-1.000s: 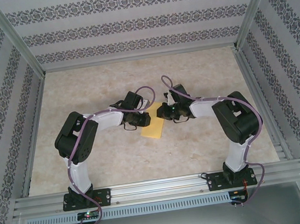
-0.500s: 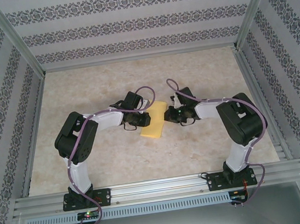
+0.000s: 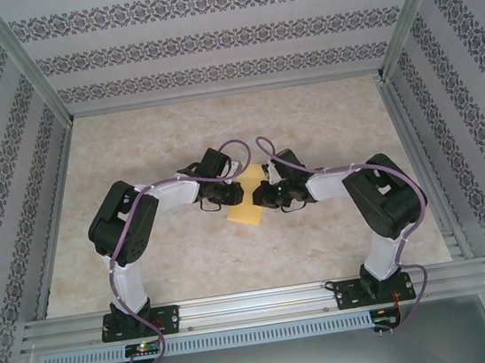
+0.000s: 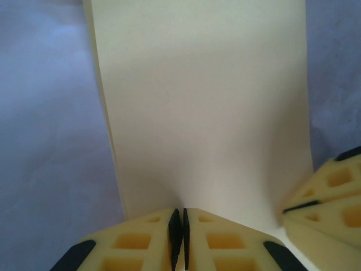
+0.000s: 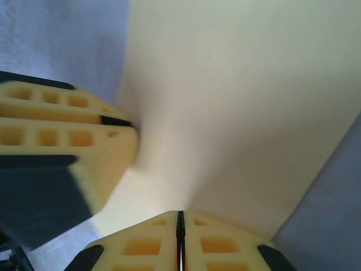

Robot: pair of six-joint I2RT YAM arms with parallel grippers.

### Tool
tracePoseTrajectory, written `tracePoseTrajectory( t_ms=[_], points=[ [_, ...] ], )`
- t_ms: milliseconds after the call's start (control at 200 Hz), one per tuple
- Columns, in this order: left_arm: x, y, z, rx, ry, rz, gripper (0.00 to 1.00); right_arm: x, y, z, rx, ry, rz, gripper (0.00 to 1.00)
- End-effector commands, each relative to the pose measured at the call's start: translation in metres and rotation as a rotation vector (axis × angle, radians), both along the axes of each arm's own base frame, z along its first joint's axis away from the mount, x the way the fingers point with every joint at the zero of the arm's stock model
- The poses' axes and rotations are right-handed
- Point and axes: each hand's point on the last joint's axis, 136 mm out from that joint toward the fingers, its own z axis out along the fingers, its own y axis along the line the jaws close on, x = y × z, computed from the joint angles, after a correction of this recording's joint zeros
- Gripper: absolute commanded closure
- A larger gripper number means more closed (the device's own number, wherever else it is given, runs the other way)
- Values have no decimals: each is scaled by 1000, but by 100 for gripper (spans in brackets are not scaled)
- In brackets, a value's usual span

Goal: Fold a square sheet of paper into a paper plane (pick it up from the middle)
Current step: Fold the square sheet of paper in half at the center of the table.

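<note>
**Two grippers, both closed**

You have the left gripper (image 4: pixel 177 228) pressing down on the paper (image 4: pixel 208 113), which runs away from it as a pale yellow strip. Your right gripper (image 5: pixel 180 228) is sliding closed over the same paper, with the left fingers just beside it. From above, the paper sits between both grippers at the middle of the table (image 3: pixel 131 151).

sheet of paper (image 3: pixel 247 213) partly hidden by left hand (image 3: pixel 229 197), right hand (image 3: pixel 265 195)
</note>
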Motion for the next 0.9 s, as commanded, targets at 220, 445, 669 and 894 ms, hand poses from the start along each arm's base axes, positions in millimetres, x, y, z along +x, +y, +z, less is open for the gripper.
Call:
tracePoseTrajectory(
  t_ms=[220, 445, 669, 894],
  points=[
    [-50, 58, -68, 278, 200, 15, 83, -24, -6, -16, -38, 67, 51, 90],
    [-48, 59, -67, 280, 203, 14, 83, -46, -14, -17, -79, 85, 96, 90],
    [-45, 58, -66, 288, 205, 7, 83, -63, -26, -20, -127, 97, 121, 91],
    [-44, 55, -64, 273, 206, 6, 83, -50, -11, 11, -10, 46, 70, 91]
  ],
)
